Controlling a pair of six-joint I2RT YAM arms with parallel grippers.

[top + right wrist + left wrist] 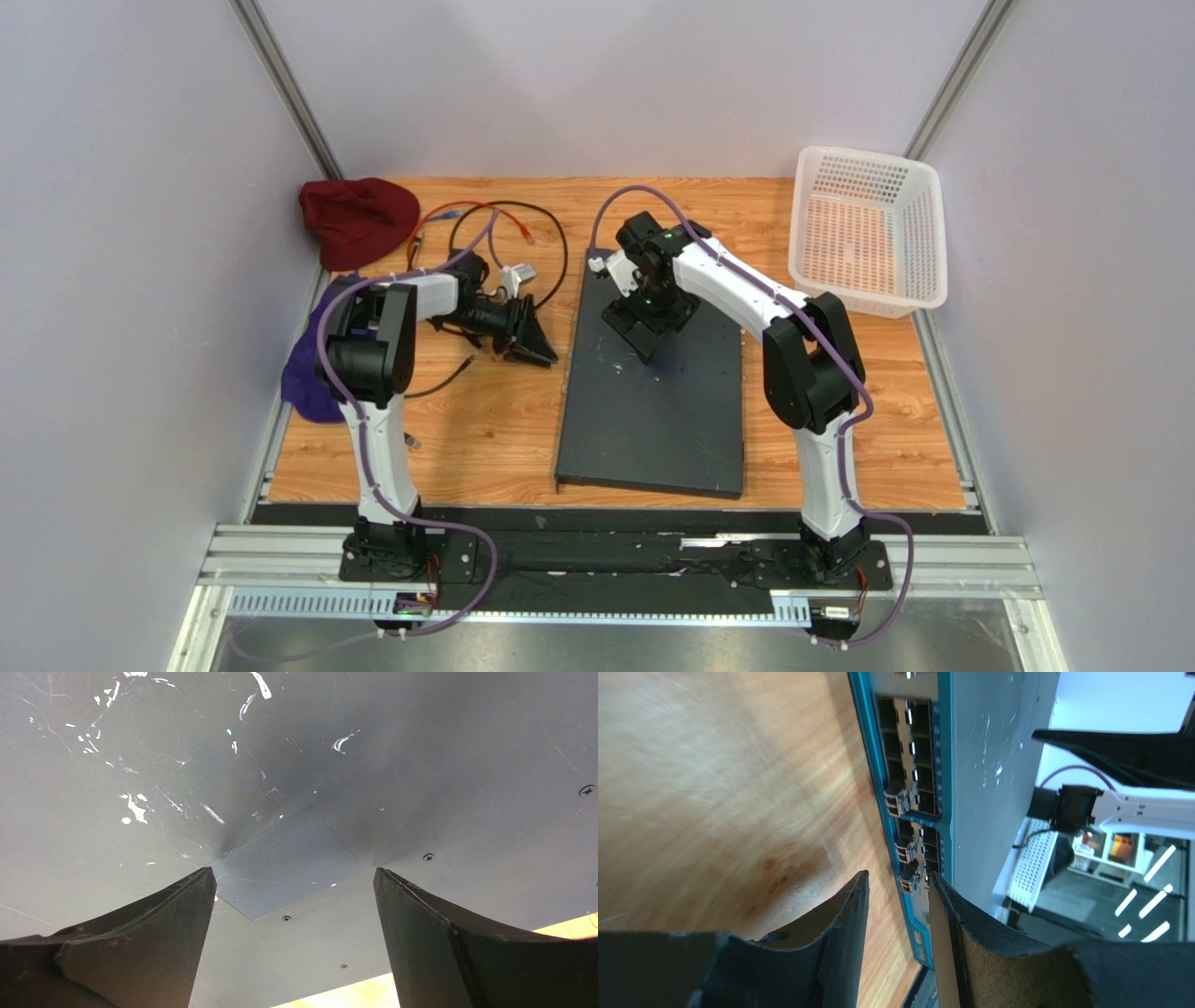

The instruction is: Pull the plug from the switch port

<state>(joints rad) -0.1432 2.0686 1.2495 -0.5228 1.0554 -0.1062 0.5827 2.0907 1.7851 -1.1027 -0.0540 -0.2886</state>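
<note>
Wooden tabletop (477, 434): switch (659, 406) under right pincer (295, 875).

Switch (652, 420): dark grey slab lying flat (white scuffs), teal port face.

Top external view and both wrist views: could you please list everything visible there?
switch: one, dark grey, table centre
plugs: three seen, silvery, switch's blue port face
basket: one, white, far right corner
red cloth: one, dark red, far left corner
purple cloth: one, purple, left edge
cables: several, black and red, left of switch
table: one, wooden, beneath everything
left gripper: one, black, open at port face
right gripper: one, black, open over switch
</note>
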